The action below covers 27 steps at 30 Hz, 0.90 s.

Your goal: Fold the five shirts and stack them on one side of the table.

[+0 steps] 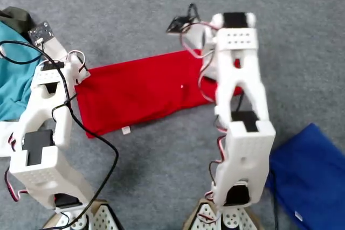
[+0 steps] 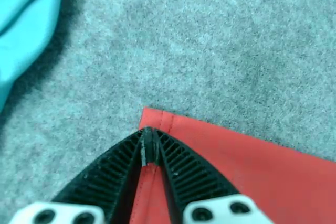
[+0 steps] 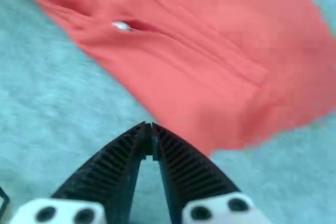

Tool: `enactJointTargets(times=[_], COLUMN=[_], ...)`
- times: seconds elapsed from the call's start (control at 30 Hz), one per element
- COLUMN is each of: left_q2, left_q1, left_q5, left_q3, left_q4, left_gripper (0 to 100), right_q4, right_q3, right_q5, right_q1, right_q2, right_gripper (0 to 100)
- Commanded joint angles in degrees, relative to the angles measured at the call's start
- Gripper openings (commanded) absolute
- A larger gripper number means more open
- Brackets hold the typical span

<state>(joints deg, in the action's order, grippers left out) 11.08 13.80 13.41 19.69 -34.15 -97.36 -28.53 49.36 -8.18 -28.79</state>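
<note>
From the high view you have the red shirt [image 1: 140, 92] folded into a long strip across the middle of the desk [image 1: 135, 20], slanting so that its left end sits closer to the near edge than its right end. A small white tag [image 1: 125, 130] pokes out along its near side. Your left arm [image 1: 46, 111] stands by the desk's left edge with its tool [image 1: 75, 75] at the strip's left end, and a black cable [image 1: 81, 127] loops over that arm. Your right arm [image 1: 242, 90] stretches out over the strip's right end and covers part of it. A teal shirt [image 1: 13, 74] lies bunched at the left edge, and a blue shirt [image 1: 310, 176] sits at the near right corner - well apart from the red one.

In the left wrist view the left tool [image 2: 149, 140] has its ribbed black fingers [image 2: 113, 174] drawn together on the corner of the red shirt [image 2: 252, 182]. A ridge of red cloth runs up between them, and the stitched hem shows just past the tips. Grey desk [image 2: 210, 40] lies beyond, with the teal shirt [image 2: 23, 30] near that corner.

In the right wrist view the right tool [image 3: 148, 132] is closed with tip against tip and nothing between - it sits over bare desk [image 3: 47, 108], just beside the edge of the red shirt [image 3: 210, 51]. You can see folds creasing the cloth and a small white speck [image 3: 122, 25] on it.
</note>
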Motion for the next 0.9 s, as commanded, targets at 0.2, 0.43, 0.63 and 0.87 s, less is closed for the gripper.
enactJointTargets(times=[0.2, 0.43, 0.63, 0.87], left_q2=[-0.48, -0.48, -0.48, -0.48], left_q1=[0.00, 0.00, 0.00, 0.00], left_q5=[-0.35, -0.35, -0.35, -0.35], left_q3=[-2.55, -2.55, -2.55, -2.55], left_q4=[0.09, 0.09, 0.09, 0.09], left_gripper=[2, 2, 2, 2], right_q4=[15.56, 19.96, 20.57, 12.92], right_q3=[14.73, 12.26, 3.38, -9.36], right_q5=[-2.02, -4.04, -5.54, -7.38], right_q1=[-7.87, -8.66, -8.66, -10.15], right_q2=[5.41, -1.36, -12.00, -17.19], right_gripper=[0.5, 0.5, 0.5, 0.5])
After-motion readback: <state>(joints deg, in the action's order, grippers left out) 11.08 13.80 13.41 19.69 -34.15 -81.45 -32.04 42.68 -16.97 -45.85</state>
